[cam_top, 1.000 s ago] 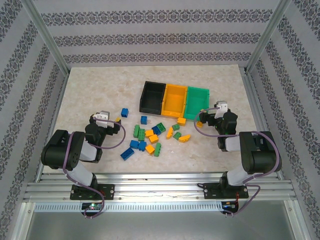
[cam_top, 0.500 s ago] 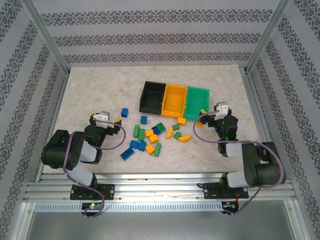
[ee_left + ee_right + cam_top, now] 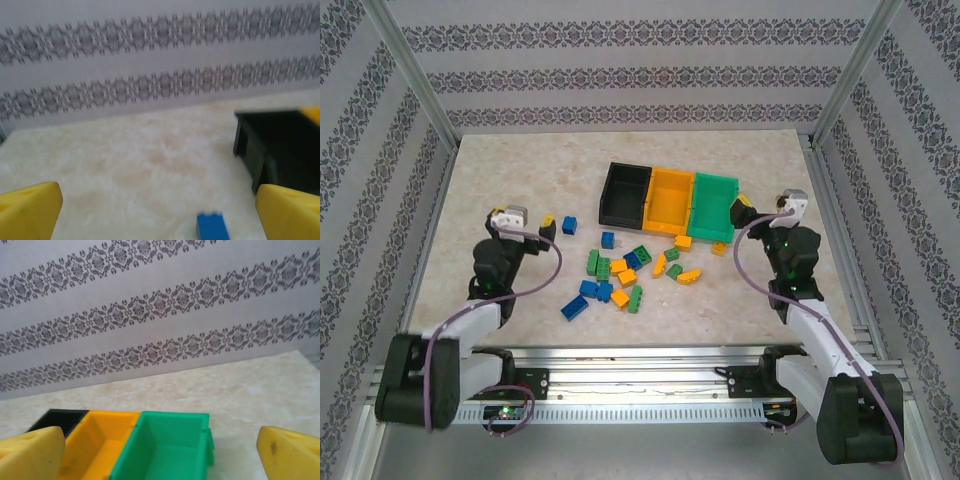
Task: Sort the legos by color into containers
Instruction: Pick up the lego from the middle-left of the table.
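The pale marbled surface (image 3: 500, 170) carries everything. Three joined bins stand in a row ahead of both hands: the black bin (image 3: 625, 193), the orange bin (image 3: 670, 200) and the green bin (image 3: 713, 203). The right hand (image 3: 744, 214) hovers just beside the green bin's outer end. Its yellow fingers (image 3: 30, 452) are spread wide with nothing between them. The left hand (image 3: 547, 230) is likewise wide open and empty, high over the surface and well apart from the black bin. The legos (image 3: 625, 270) lie scattered between the two hands, on the near side of the bins. One blue brick (image 3: 212, 227) sits just ahead of the left hand.
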Tool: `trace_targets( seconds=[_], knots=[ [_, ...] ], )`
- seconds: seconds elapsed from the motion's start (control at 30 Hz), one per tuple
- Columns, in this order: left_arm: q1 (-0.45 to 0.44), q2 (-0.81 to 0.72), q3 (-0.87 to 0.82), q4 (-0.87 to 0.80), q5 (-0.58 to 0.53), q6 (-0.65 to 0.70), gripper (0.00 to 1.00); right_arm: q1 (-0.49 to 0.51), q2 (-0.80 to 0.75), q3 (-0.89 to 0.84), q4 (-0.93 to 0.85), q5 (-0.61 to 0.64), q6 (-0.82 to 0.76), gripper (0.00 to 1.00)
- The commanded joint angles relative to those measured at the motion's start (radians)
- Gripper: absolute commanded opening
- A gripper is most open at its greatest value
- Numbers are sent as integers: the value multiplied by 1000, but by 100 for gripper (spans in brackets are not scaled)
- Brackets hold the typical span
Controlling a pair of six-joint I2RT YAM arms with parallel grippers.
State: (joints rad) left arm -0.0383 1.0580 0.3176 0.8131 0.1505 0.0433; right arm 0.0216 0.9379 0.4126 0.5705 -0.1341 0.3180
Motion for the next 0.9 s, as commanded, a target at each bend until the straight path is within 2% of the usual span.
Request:
trace_targets(
  seconds=[0.0, 0.03, 0.1, 0.2, 0.3, 0.43, 0.57, 0.67, 0.8, 0.87],
  knots=[
    [-4, -104, 73, -303, 6, -148, 99, -16, 32, 57, -204, -100, 179, 99],
    [-5, -133, 82, -330, -9, -219, 99, -18, 57, 59, -184, -149, 200, 98],
    [2, -196, 101, -453, -94, -473, 99, -18, 104, 66, -140, -244, 234, 98],
    [25, -239, 120, -513, 103, -557, 99, 6, 130, 64, -127, -252, 258, 98],
    [24, -207, 160, -594, 289, -621, 100, 74, 139, 73, -192, -206, 215, 98],
    [7, -162, 213, -797, 423, -666, 100, 230, 143, 37, -209, -87, 144, 98],
    [-16, -159, 284, -1151, 384, -675, 100, 388, 161, 1, -197, 125, 77, 98],
    [-57, -157, 301, -1343, 336, -691, 100, 428, 155, -28, -153, 188, 97, 98],
    [-191, -143, 281, -1456, 271, -738, 99, 451, 190, -21, -151, 242, 95, 98],
    [-288, -103, 293, -1526, 215, -749, 99, 451, 219, -3, -166, 244, 102, 98]
  ],
)
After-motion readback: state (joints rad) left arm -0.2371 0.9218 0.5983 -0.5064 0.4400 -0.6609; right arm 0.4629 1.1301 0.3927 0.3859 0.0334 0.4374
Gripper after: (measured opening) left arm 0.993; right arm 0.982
